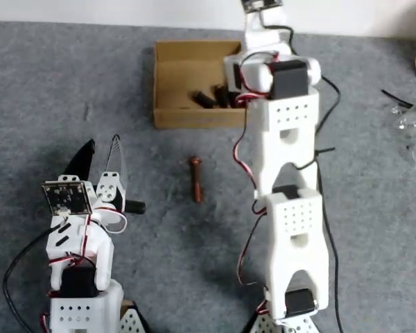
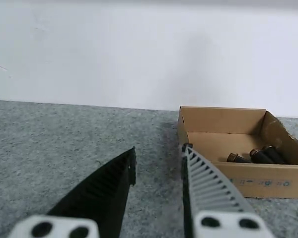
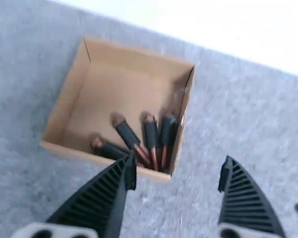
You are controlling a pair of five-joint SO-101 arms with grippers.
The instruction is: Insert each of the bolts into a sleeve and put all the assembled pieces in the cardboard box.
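The cardboard box [image 1: 187,114] stands at the back of the grey carpet. It holds several bolts in black sleeves [image 1: 211,97], which lie along one wall [image 3: 139,139] and are also seen from the side [image 2: 256,156]. A bare copper bolt [image 1: 195,179] lies on the carpet in front of the box. A short black cylinder [image 1: 134,206] lies beside the left arm's wrist. My left gripper [image 1: 102,141] is open and empty, to the left of the bolt and pointing toward the wall, past the box's left side. My right gripper [image 3: 179,161] hangs open and empty above the box's near right corner [image 3: 176,163].
The right arm [image 1: 284,139] stretches from the front edge up to the box and covers its right side. Clear plastic pieces and a thin black wire [image 1: 405,118] lie at the far right. A white wall runs behind the carpet.
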